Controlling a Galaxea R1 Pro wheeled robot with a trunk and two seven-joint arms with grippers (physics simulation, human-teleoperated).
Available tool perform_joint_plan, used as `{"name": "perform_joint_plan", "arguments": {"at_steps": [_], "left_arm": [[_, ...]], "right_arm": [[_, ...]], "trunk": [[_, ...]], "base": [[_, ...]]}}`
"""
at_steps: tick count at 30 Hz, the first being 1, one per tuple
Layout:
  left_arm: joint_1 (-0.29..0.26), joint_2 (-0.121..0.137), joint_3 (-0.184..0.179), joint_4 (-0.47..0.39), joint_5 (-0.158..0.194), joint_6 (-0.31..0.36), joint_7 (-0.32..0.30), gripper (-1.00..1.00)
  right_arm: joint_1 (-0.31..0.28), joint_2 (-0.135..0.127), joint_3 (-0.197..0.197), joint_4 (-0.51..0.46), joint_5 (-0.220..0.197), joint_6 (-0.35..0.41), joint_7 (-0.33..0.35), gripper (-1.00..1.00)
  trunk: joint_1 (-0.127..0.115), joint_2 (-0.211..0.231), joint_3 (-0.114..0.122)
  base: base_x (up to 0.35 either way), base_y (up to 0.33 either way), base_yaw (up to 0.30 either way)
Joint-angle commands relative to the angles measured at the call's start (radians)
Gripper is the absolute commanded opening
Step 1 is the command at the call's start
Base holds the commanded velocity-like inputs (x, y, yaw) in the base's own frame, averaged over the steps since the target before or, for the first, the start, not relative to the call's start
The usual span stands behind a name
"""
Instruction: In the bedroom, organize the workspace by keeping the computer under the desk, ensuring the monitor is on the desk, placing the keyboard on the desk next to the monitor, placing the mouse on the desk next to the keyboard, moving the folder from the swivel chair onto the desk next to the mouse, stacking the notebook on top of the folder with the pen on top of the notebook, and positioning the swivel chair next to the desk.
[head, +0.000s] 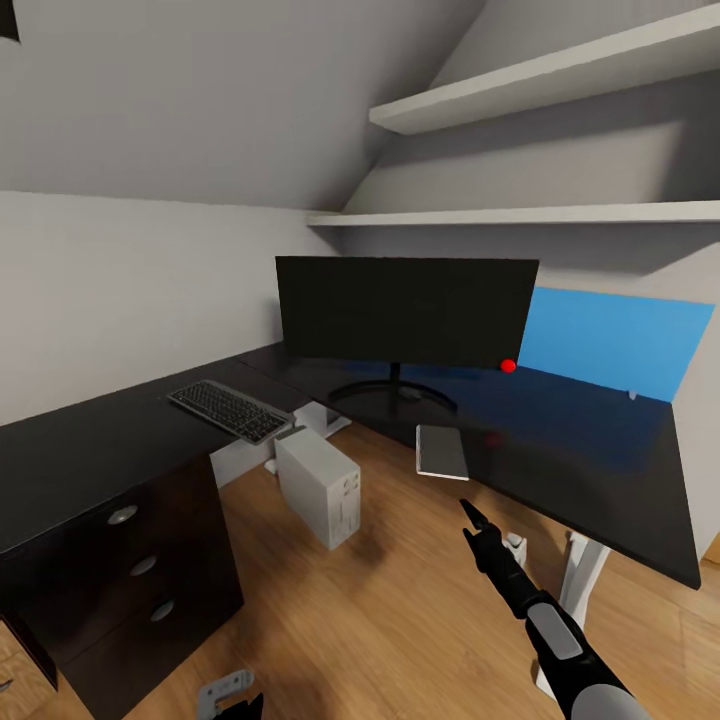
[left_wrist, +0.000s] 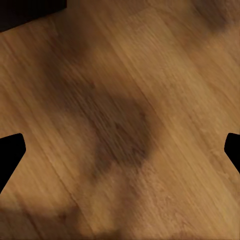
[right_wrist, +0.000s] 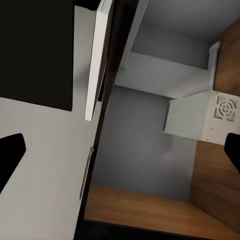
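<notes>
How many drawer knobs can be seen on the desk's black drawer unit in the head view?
3: silver knobs stacked down the drawer front at the desk's left end, top, middle, bottom. Others may be hidden.

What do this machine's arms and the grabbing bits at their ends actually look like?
The right arm is built of rounded black and light grey segments, narrowing to a slim black right tool with pointed fingers. The left tool shows as a grey bracket over black parts. In each wrist view the fingertips are plain black wedges. No cables or markings are visible.
</notes>
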Motion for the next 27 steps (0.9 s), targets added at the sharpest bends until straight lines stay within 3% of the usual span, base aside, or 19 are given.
{"name": "perform_joint_plan", "arguments": {"at_steps": [1,8,15,27], "left_arm": [[-0.001,0.001,-0.008,0.0,0.009,-0.004,0.004,1.0],[-0.001,0.002,-0.007,0.0,0.009,-0.004,0.004,1.0],[-0.001,0.002,-0.007,0.0,0.01,-0.005,0.003,1.0],[-0.001,0.002,-0.007,0.0,0.011,-0.005,0.003,1.0]], "right_arm": [[-0.001,0.001,-0.002,0.001,-0.008,0.009,0.002,1.0],[-0.001,0.002,-0.004,0.001,-0.008,0.009,-0.029,1.0],[-0.001,0.003,-0.006,0.001,-0.012,0.013,-0.187,1.0],[-0.001,0.007,-0.004,-0.001,-0.014,0.01,-0.22,1.0]], "trunk": [[0.0,0.0,-0.001],[0.0,0.0,-0.001],[0.0,0.0,-0.001],[0.0,0.0,-0.001]], "base": [[0.0,0.0,0.0],[0.0,0.0,0.0],[0.093,0.028,0.0],[0.128,0.037,0.0]]}}
